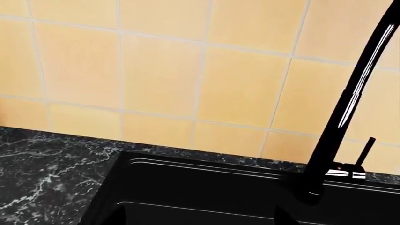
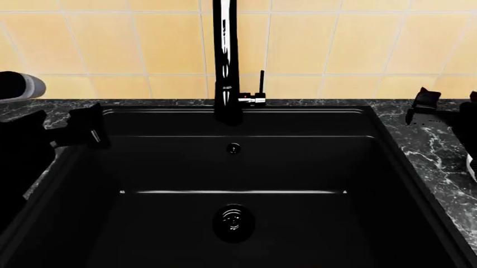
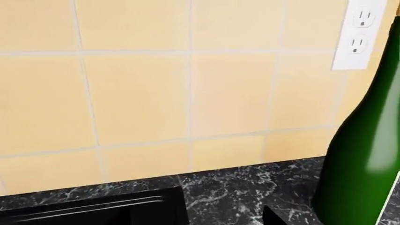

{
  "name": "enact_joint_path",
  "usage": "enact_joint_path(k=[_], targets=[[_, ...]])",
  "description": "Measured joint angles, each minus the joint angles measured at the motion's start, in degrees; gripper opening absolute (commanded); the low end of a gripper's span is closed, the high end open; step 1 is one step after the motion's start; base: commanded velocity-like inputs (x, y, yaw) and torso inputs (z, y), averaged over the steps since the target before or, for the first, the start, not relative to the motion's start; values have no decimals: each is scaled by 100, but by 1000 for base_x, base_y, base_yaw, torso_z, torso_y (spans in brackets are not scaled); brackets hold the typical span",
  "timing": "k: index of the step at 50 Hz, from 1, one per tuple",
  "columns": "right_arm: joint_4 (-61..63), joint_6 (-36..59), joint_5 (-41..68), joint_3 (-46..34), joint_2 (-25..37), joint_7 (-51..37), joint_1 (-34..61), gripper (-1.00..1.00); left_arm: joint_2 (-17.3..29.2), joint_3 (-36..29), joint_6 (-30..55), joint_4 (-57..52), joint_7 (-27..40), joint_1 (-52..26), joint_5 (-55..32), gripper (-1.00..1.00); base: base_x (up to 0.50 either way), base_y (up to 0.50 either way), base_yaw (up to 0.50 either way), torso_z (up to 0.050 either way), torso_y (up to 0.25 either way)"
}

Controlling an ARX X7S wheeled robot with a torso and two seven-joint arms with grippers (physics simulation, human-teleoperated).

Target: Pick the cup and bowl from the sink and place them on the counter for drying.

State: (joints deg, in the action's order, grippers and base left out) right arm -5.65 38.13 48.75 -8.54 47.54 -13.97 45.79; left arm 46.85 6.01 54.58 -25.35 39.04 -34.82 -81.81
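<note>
L wrist: glossy black rectangular sink (image 1: 206,187), marbled dark stone bench (image 1: 44,168); pincer unseen.
Head: sink empty; cup, bowl not in view. Left pincer (image 2: 82,128), right pincer (image 2: 428,106): spread can't tell.
R wrist: green glass bottle (image 3: 366,140).
Handling: prob. light, slick, fragile; grip at rim.

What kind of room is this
Most likely a kitchen: a black sink with a tall faucet, a marbled dark counter, a tiled wall with an outlet, and a green bottle.
</note>
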Motion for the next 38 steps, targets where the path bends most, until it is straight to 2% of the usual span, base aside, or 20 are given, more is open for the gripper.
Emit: enact_joint_path(k=[26, 38], targets=[[613, 430, 505, -145, -63, 303, 252, 100, 60, -33, -3, 0, -14, -116, -25, 100, 0, 0, 0, 0, 0], [794, 1100, 851, -282, -153, 80, 789, 100, 140, -465, 224, -87, -119, -560, 254, 100, 0, 0, 0, 0, 0]])
